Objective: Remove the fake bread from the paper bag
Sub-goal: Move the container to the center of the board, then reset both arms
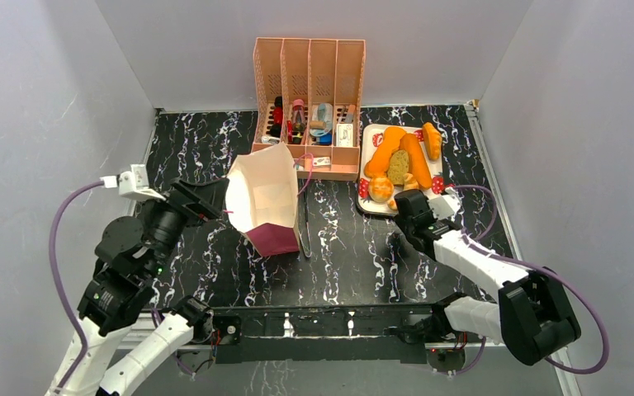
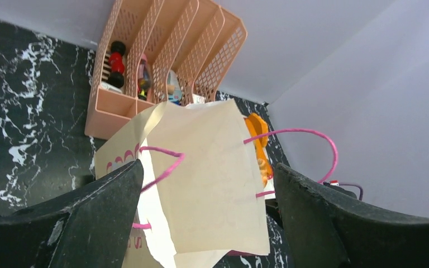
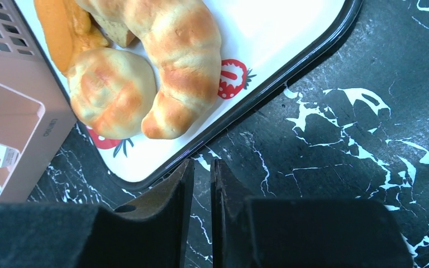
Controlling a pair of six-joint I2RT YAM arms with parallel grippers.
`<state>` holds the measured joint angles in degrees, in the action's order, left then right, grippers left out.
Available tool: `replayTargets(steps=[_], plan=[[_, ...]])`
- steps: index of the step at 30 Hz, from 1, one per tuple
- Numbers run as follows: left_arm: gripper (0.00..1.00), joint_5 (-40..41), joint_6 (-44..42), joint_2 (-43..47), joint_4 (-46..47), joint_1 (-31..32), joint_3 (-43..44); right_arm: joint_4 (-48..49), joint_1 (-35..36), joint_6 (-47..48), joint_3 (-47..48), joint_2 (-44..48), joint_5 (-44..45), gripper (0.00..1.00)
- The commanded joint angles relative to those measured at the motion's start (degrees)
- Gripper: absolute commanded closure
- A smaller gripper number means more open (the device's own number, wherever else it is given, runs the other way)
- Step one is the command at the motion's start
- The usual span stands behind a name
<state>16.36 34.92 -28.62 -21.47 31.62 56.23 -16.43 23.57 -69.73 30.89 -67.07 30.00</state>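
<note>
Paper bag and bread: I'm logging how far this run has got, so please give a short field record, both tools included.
paper bag: on the table, mouth open, beside the file organiser; no bread visible inside
fake bread: long loaves, speckled slice, round bun and croissant, all on the tray
left tool: open, fingers wide apart on either side of the bag's top edge
right tool: shut, empty, over the table just off the tray's rim
</note>
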Motion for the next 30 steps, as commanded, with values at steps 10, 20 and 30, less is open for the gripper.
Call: replayTargets(steps=[10,20,30], plan=[[0.13,12.18,-8.14,3.93,4.42,-0.16,4.37,1.08,2.94,7.48,2.57,7.58,4.83,0.83],[0.07,28.26,-38.4,-24.44,45.18,-2.25,-0.71,17.38,2.79,36.51,23.08,-9.26,13.96,0.76],[0.08,13.56,-36.05,-47.48,48.27,-23.8,16.94,28.05,-2.09,42.83,30.1,-19.32,7.17,0.76]])
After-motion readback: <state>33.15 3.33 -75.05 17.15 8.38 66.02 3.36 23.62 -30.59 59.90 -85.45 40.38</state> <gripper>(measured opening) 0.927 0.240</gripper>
